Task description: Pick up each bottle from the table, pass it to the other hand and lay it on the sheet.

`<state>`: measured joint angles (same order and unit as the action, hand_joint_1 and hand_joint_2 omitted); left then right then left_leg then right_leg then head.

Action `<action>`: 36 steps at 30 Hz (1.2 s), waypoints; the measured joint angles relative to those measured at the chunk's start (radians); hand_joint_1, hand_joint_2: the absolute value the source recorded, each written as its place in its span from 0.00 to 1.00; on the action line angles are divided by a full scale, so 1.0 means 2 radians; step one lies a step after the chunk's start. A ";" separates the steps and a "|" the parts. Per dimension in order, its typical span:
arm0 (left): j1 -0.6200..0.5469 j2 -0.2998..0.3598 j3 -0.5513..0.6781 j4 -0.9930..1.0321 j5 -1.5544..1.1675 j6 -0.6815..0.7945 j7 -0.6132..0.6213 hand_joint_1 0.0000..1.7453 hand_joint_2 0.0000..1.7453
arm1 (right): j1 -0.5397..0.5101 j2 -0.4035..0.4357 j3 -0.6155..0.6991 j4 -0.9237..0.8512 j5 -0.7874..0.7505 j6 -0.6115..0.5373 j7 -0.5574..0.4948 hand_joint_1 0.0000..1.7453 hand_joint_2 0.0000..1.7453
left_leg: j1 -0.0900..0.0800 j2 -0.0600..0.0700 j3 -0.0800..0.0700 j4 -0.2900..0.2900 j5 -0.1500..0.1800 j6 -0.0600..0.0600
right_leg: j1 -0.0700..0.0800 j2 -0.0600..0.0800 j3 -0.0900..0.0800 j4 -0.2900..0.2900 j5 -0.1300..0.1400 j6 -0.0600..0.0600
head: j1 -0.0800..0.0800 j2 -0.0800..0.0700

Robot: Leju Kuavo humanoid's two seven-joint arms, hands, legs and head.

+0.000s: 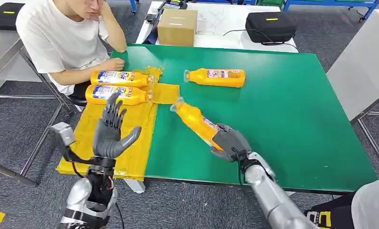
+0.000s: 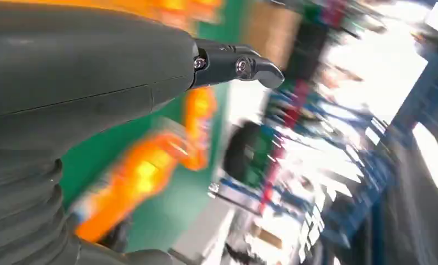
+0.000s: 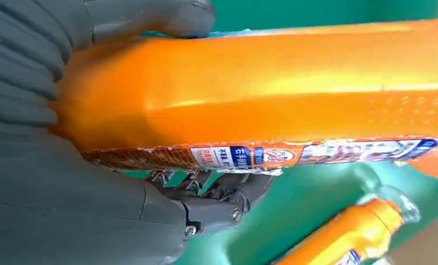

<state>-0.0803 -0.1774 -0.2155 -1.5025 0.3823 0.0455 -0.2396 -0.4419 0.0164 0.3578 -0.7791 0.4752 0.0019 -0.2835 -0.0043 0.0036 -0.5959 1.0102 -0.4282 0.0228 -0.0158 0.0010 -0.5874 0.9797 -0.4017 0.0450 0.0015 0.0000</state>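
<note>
My right hand (image 1: 229,141) grips the base of an orange bottle (image 1: 195,120) that slants over the green table (image 1: 297,119), cap toward the yellow sheet (image 1: 135,138). In the right wrist view the hand (image 3: 68,182) wraps that bottle (image 3: 272,88), thumb on one side, fingers (image 3: 217,204) under it. My left hand (image 1: 111,131) is raised, held upright over the sheet with fingers spread and nothing in it; its thumb (image 2: 233,65) shows in the blurred left wrist view. Two bottles (image 1: 118,78) (image 1: 116,94) lie on the sheet. Another bottle (image 1: 216,77) lies farther back on the table.
A person in a white shirt (image 1: 58,38) sits at the table's far left corner, one hand (image 1: 112,64) resting by the sheet's bottles. Beyond the table stand a cardboard box (image 1: 177,26) and a black case (image 1: 270,26). The table's right half is bare green.
</note>
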 measured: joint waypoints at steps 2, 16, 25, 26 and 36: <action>0.001 -0.007 -0.002 0.033 0.010 0.014 -0.002 0.00 1.00 | 0.023 0.005 -0.007 -0.036 -0.024 -0.013 -0.004 1.00 1.00 | 0.000 0.000 -0.002 0.000 0.000 0.000 | 0.000 0.000 -0.002 0.000 0.000 0.000 | 0.000 0.000; 0.020 -0.011 -0.046 0.094 0.045 -0.068 -0.020 0.00 1.00 | 0.073 0.015 -0.021 -0.144 -0.087 -0.024 -0.042 1.00 1.00 | 0.000 -0.001 -0.008 0.000 0.001 0.001 | 0.000 -0.001 -0.006 0.000 0.000 0.000 | 0.000 0.000; 0.023 -0.016 -0.060 0.095 0.066 -0.074 -0.010 0.00 1.00 | 0.087 0.026 0.018 -0.170 -0.037 -0.019 -0.067 1.00 1.00 | 0.000 -0.001 -0.008 0.000 0.001 0.001 | 0.000 -0.001 -0.007 0.000 0.000 0.000 | 0.000 0.000; 0.023 -0.018 -0.061 0.095 0.072 -0.073 -0.008 0.00 1.00 | 0.089 0.027 0.025 -0.172 -0.032 -0.019 -0.069 1.00 1.00 | 0.000 -0.001 -0.008 0.000 0.001 0.001 | 0.000 -0.001 -0.007 0.000 0.000 0.000 | 0.000 0.000; 0.031 -0.027 -0.069 0.076 0.134 -0.083 0.009 0.00 1.00 | 0.094 0.033 0.118 -0.192 0.012 -0.027 -0.084 1.00 1.00 | 0.000 -0.001 -0.008 0.000 0.001 0.001 | 0.000 -0.001 -0.007 0.000 0.000 0.000 | 0.000 0.000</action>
<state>-0.0177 -0.2316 -0.3536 -1.3500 0.6499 -0.1205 -0.2220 -0.2544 0.0820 0.5947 -1.1631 0.5001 -0.0530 -0.4509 -0.0047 0.0015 -0.6124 1.0102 -0.4270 0.0240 -0.0165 -0.0010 -0.6014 0.9800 -0.4016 0.0453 0.0019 0.0000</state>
